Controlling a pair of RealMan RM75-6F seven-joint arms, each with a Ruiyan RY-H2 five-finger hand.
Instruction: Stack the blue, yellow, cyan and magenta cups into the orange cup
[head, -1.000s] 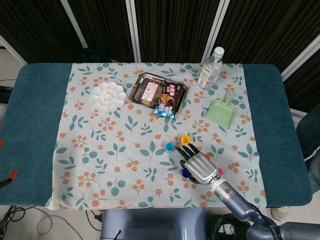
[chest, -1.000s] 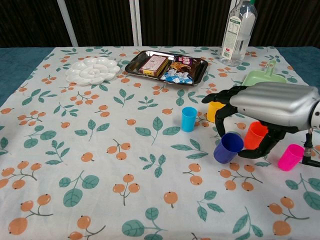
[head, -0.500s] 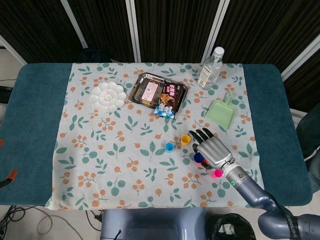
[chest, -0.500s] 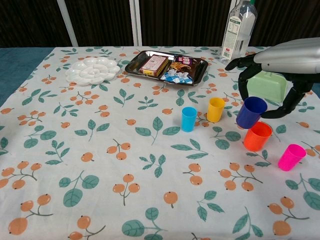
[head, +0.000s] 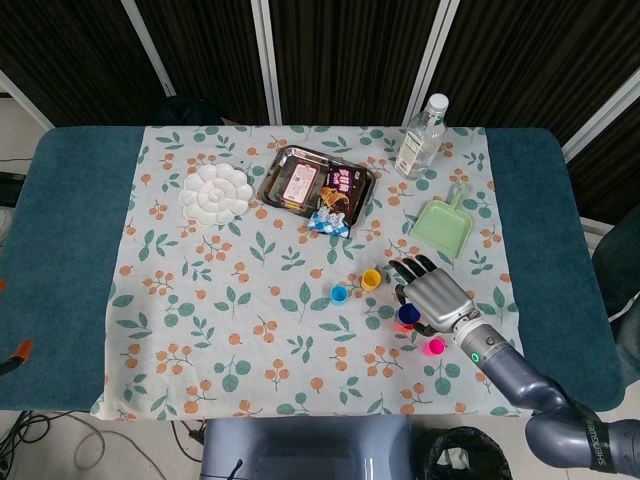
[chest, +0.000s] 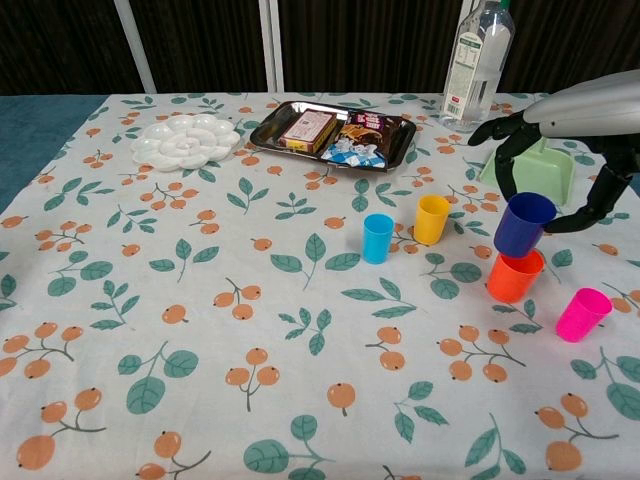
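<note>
Right hand (chest: 575, 120) over the right part of the table, fingers curved down around the blue cup (chest: 522, 224) — thumb on one side, the other fingers on the far side, so the cup is gripped between them. The blue cup sits tilted, its base just at the mouth of the orange cup (chest: 514, 275); from the chest view it looks to be touching or entering the rim, though how deep it sits cannot be told. In the head view the same hand (head: 436, 295) covers only part of the pair; the blue (head: 407, 316) cup's mouth shows plainly by the thumb.

Other cups, all upright on the floral tablecloth (chest: 200, 300):
- yellow cup (chest: 431, 219) — just left of the held cup, apart from it
- cyan cup (chest: 377, 238) — near the yellow one, further left, not touching
- magenta cup (chest: 581, 314) — to the right of the orange cup, nearer the front edge, apart from it

At the back: a metal tray (chest: 332, 132) with snack packets, a white flower-shaped palette (chest: 186, 141) to its left, a clear water bottle (chest: 474, 64) upright at the far right, a green dustpan (chest: 540, 168) partly hidden behind the hand.

Left hand shows only by its fingertips, at the left edge of the head view.
</note>
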